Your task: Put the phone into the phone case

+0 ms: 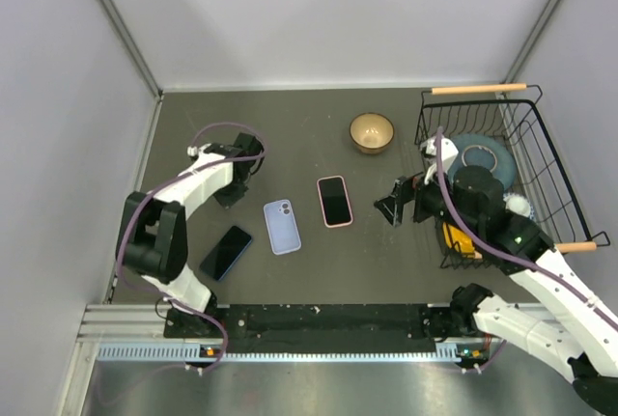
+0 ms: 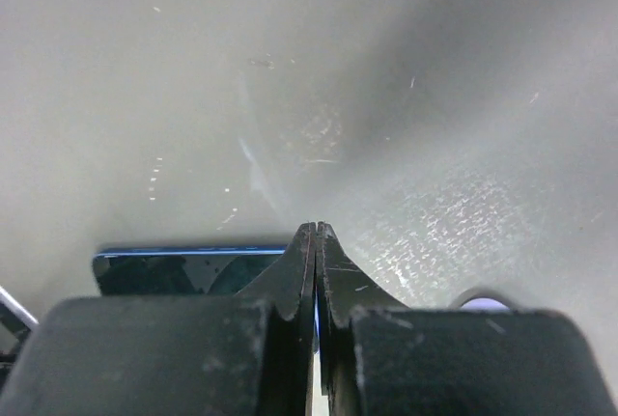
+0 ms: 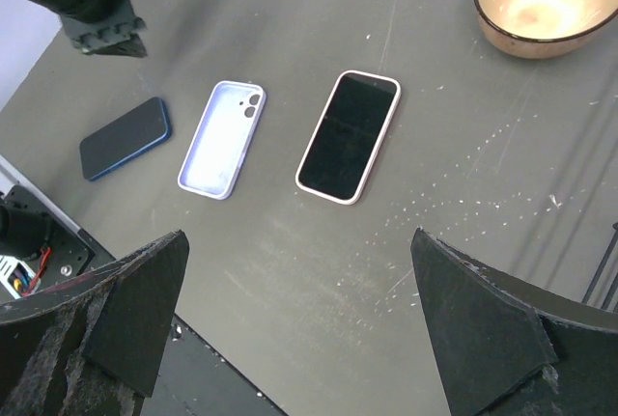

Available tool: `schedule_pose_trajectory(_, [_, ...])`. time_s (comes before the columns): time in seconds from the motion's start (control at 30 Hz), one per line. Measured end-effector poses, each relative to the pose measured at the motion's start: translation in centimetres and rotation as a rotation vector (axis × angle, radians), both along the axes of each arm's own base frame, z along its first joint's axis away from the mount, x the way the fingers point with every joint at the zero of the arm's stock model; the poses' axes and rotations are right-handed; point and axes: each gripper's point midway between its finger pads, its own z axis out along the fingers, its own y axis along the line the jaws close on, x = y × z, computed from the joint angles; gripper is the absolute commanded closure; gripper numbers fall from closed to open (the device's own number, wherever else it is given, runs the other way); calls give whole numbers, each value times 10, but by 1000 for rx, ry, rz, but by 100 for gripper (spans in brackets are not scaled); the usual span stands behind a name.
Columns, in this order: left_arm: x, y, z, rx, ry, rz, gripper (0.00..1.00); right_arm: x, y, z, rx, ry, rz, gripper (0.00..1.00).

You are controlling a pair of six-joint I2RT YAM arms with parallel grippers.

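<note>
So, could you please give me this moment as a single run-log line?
left tool: shut, empty | right tool: open, empty | blue phone: flat on table, untouched | case: empty, apart from phone | step: phone not yet in case

One blue phone (image 1: pixel 226 253), one pink-rimmed phone (image 1: pixel 334 201), one empty case (image 1: pixel 282 226) — plus one bowl (image 1: pixel 372 132), one basket (image 1: pixel 529 136).

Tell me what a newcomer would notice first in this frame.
Three flat rectangles lie in a row mid-table: a dark blue phone on the left, an empty lavender phone case, and a pink-edged phone with a black screen. A black wire basket stands at the right edge.
</note>
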Motion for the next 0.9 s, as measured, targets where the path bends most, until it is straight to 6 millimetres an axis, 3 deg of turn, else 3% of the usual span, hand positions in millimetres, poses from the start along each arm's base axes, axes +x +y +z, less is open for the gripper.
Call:
schedule_pose_trajectory(0.1, [-7,11,20,29,-31,25,100,1,-3,0,-5,-6,-13,1])
schedule_pose_trajectory(0.2, [-27,33,32,66,-45,96,100,2,-1,-4,-13,6,-10,1])
schedule_pose_trajectory(0.3, [-58,64,26,115,6,180,100,2,4,-11,-23,35,14,1])
schedule_pose_trajectory(0.4, [-84,85,12,153,91,209,88,1,8,-18,-32,61,32,1])
schedule_pose_trajectory(0.47, [-89,86,4,150,124,177,90,-1,9,-19,-32,66,39,1])
schedule_pose_trajectory(0.5, [-89,85,1,144,127,167,100,-2,8,-18,-30,64,41,1])
schedule_pose_trajectory(0.9, [-94,79,-25,120,220,138,100,-10,2,-3,9,14,41,1])
